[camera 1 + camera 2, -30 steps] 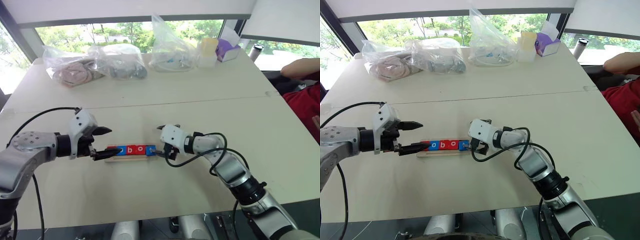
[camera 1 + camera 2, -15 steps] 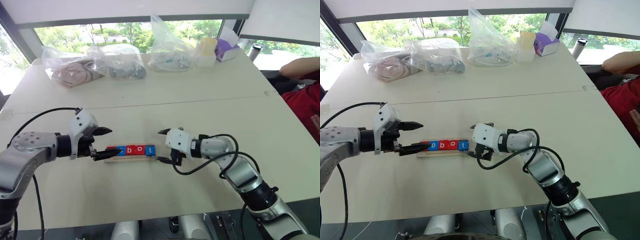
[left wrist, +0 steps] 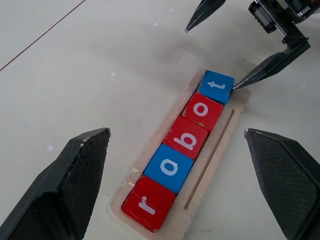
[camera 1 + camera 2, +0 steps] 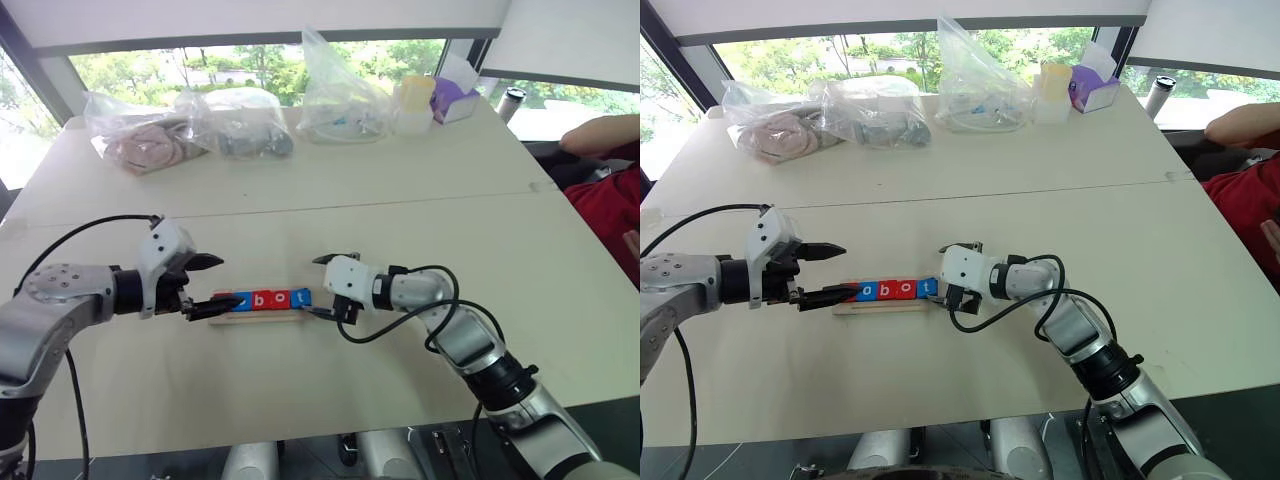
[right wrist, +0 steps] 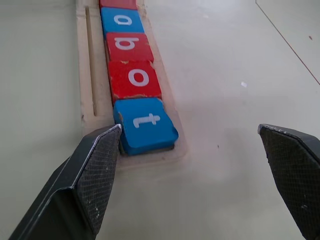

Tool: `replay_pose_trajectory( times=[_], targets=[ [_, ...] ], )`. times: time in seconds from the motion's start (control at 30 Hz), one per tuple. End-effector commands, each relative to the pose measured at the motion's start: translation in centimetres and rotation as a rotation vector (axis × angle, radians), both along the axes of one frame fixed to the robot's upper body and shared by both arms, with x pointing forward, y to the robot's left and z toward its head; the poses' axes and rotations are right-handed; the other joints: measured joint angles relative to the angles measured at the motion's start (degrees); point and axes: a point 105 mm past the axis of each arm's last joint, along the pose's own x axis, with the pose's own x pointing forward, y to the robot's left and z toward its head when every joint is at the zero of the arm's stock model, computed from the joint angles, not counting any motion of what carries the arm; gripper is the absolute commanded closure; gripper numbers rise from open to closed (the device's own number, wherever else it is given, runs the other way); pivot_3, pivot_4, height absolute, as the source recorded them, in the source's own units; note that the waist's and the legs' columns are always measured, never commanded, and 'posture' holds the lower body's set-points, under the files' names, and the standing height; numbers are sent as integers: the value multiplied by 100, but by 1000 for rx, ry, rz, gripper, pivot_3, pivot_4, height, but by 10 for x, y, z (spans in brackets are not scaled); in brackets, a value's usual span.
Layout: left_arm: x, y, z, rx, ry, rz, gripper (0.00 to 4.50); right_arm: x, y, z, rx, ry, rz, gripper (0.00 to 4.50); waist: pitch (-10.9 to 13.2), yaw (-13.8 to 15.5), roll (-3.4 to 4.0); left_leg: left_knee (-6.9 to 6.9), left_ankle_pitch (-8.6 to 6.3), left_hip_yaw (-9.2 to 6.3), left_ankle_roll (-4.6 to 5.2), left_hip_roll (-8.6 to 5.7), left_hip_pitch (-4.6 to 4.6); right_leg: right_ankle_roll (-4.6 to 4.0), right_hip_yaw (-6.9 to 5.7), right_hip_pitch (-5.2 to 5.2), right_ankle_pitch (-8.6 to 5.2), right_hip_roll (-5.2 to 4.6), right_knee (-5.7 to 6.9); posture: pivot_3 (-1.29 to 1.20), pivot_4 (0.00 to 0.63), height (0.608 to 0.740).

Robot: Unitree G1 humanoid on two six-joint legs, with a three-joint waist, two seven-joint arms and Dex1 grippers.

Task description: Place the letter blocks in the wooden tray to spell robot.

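Left wrist view: five letter blocks (image 3: 186, 139) are seated in the wooden tray (image 3: 226, 132), reading r-a-b-o-t. Tray is located mid-table (image 4: 300, 400). Left gripper (image 4: 209, 284) is spread wide at the tray's 9 o'clock end. Right gripper (image 4: 322, 286) is spread at the 3 o'clock end, one fingertip (image 3: 245, 80) touching the blue t; nothing is pinched.

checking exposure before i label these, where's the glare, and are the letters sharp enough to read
Head views: the windows blow out bright behind the plastic bags. Left wrist view: the letter blocks in the wooden tray read r, a, b, o, t crisply. Right wrist view: the near pincer fingers look soft.
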Motion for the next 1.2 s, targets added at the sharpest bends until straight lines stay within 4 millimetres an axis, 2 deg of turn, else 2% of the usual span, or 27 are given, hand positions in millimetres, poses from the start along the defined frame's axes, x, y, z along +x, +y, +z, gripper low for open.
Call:
replay_pose_trajectory(
  times=[0.03,0.2,0.3,0.4,0.53,0.73,0.87,1.2],
  targets=[
    [-1,-3,7,2,-39,-11,0,-1,8,11,22,-44,25,51,0,0,0,0,0,0,0,0,0,0,0,0,0,0,0,0,150,740],
    [-1,-1,6,2,-35,-6,0,-10,4,27,101,-3,54,51,0,1,0,0,0,0,0,0,0,-1,0,0,-1,0,0,0,150,740],
    [-2,0,6,2,-34,-4,0,-4,-7,33,92,-24,15,51,0,5,0,0,0,0,0,0,0,0,0,0,0,0,0,0,150,740],
    [-1,0,6,0,-33,-4,0,3,-19,26,42,-53,-32,51,0,5,0,2,0,0,0,0,1,-3,0,1,-2,-1,0,0,150,740],
    [0,-2,5,-2,-33,-8,0,11,-25,14,-4,-65,-77,51,0,5,0,2,0,0,0,0,1,-8,0,1,-5,0,0,0,150,740],
    [1,-2,6,-2,-35,-9,0,14,-16,2,-1,-48,-68,51,0,-9,0,1,0,0,0,1,1,-1,0,0,1,1,1,0,150,740],
    [0,-1,7,-1,-34,-7,0,11,-5,6,35,-43,-42,51,0,-6,0,1,0,0,0,1,1,1,0,1,2,1,2,0,150,740],
    [-2,-1,4,-6,-31,2,0,12,-6,12,20,-79,-34,51,0,2,0,2,0,0,0,0,1,1,0,1,2,0,2,0,150,740]
  ],
)
